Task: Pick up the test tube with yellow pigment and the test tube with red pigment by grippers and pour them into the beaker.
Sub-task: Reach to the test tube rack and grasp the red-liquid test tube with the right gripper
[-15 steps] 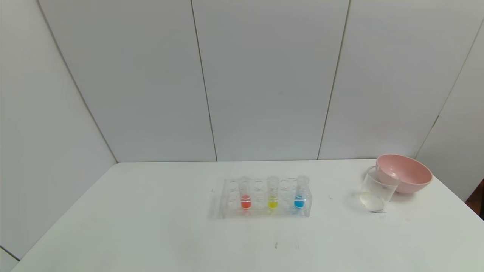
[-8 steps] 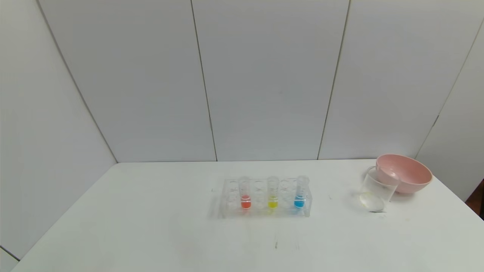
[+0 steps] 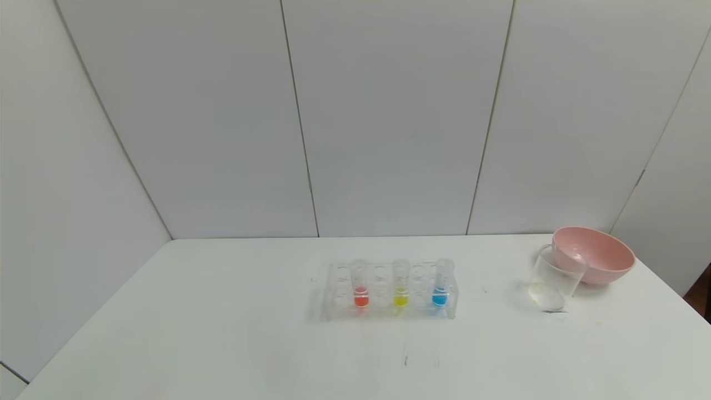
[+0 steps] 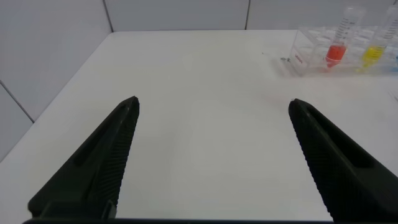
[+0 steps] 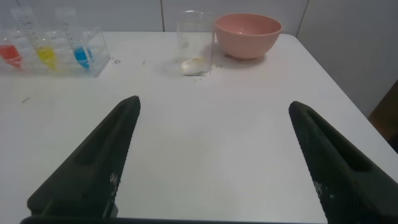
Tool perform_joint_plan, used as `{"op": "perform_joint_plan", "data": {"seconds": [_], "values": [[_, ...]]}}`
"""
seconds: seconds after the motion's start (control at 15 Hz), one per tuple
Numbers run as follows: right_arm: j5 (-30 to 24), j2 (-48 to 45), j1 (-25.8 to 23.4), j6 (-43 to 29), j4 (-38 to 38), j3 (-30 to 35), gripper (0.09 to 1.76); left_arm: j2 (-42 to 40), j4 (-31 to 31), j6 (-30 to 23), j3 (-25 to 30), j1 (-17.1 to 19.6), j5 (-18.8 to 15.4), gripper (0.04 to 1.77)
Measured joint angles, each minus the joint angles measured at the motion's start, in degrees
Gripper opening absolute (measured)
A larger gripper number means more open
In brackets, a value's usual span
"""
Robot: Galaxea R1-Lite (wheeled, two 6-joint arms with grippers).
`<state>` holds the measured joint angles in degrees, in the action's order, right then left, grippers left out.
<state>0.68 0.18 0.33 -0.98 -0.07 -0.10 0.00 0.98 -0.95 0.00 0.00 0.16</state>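
Nothing is grasped yet; the pick-up step has not begun. Left gripper [image 4: 211,155] and right gripper [image 5: 211,155] are held over the near desk [image 3: 222,344], fingers spread apart, empty. A reach to the rack [image 3: 389,291] is needed next. In it: red tube [image 3: 360,286], yellow tube [image 3: 400,284], blue tube [image 3: 441,283], all upright. The beaker [image 3: 552,283], nearly empty, is set touching the pink bowl [image 3: 597,255] at far right.
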Motion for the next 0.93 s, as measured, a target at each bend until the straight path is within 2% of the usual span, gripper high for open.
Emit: {"op": "perform_joint_plan", "data": {"seconds": [0.2,0.47,0.93], "values": [[0.32,0.00,-0.02,-0.35,-0.22,-0.09,1.71,0.00,0.00,0.00,0.00,0.00,0.00,1.72],[-0.95,2.54,0.07,-0.17,0.10,-4.28,1.71,0.00,0.00,0.00,0.00,0.00,0.00,1.72],[-1.91,22.44,1.05,-0.24,-5.91,-14.34,1.71,0.00,0.00,0.02,0.00,0.00,0.00,1.72]]}}
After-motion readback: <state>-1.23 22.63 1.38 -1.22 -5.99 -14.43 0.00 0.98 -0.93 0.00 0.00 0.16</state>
